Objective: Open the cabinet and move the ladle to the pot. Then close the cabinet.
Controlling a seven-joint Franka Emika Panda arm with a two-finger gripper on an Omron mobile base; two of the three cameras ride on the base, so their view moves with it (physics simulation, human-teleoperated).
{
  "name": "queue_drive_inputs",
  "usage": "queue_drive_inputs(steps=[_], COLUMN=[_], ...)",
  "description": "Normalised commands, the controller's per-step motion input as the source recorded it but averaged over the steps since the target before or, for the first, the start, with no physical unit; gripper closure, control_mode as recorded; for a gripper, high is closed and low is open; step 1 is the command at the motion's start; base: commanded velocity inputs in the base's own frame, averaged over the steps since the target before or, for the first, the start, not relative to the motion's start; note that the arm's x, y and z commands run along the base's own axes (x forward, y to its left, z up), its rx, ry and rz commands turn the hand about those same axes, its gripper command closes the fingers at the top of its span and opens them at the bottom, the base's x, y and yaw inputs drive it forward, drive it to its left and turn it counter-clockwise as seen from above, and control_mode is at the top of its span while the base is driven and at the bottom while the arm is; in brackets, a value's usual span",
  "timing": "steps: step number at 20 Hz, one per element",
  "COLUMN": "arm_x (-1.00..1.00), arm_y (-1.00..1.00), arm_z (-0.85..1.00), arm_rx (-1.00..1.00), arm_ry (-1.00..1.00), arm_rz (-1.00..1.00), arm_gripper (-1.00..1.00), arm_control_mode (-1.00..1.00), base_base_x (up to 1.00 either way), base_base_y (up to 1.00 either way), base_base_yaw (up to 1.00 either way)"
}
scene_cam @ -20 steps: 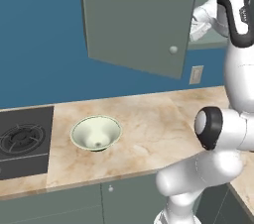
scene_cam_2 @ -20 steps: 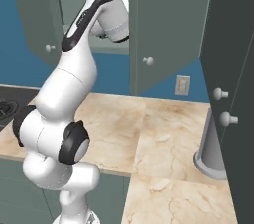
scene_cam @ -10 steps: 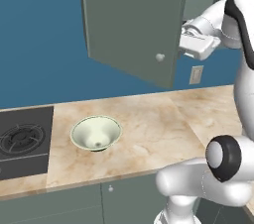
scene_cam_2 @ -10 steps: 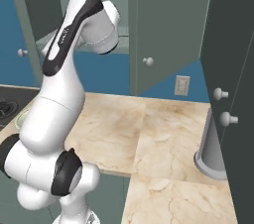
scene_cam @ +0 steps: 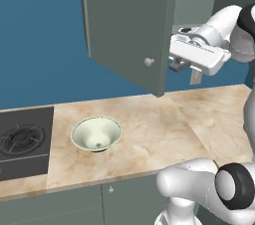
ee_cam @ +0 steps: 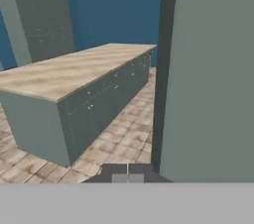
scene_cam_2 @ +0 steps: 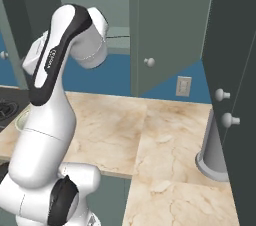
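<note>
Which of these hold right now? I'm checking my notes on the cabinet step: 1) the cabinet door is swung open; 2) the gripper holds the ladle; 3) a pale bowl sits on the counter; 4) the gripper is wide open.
1) True: the cabinet door stands swung out over the counter.
2) False: the gripper holds nothing.
3) True: the pale bowl sits beside the stove.
4) False: its fingertips are shut together.
</note>
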Motion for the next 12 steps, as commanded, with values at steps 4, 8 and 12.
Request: queue_drive_inputs(steps=[4,8,12], arm_x=[-0.18,-0.01,0.0], arm_y=[0.09,0.27,0.36], arm_z=[-0.02,-0.07,-0.1], arm_rx=[0.01,0.0,0.01], arm_ry=[-0.12,-0.12,-0.12], arm_rz=[0.0,0.0,0.0], arm_gripper=[1.0,1.0,1.0], arm_control_mode=[-1.0,-1.0,-1.0], base_base_x=[0.0,0.0,0.0], base_base_y=[0.0,0.0,0.0], base_base_yaw=[0.0,0.0,0.0])
